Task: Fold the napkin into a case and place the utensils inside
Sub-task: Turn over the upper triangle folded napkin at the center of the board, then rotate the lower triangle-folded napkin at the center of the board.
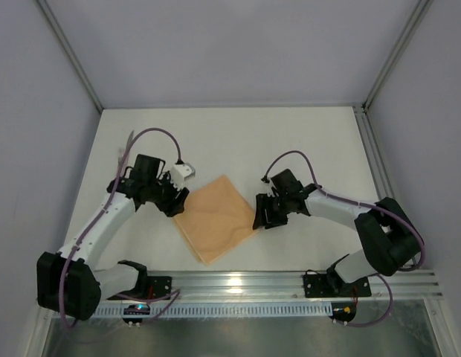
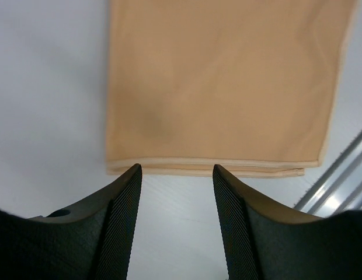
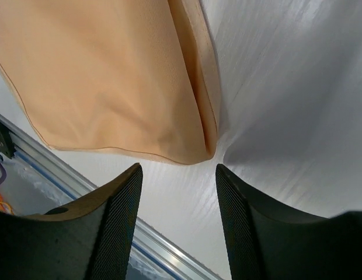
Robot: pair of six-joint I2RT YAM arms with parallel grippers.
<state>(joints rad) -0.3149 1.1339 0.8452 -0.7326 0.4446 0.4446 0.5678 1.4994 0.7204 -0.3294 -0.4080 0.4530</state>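
You've got the napkin [image 1: 218,217] folded flat, left pincer [image 2: 176,172] and right pincer [image 3: 178,170] both open, empty; case and utensils still to do

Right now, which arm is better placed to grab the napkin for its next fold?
Probably right. The left gripper is open with its tips well above the stacked hem of the napkin, squarely facing it. The right gripper, also open, is down low, with a corner lying just ahead of its tips.
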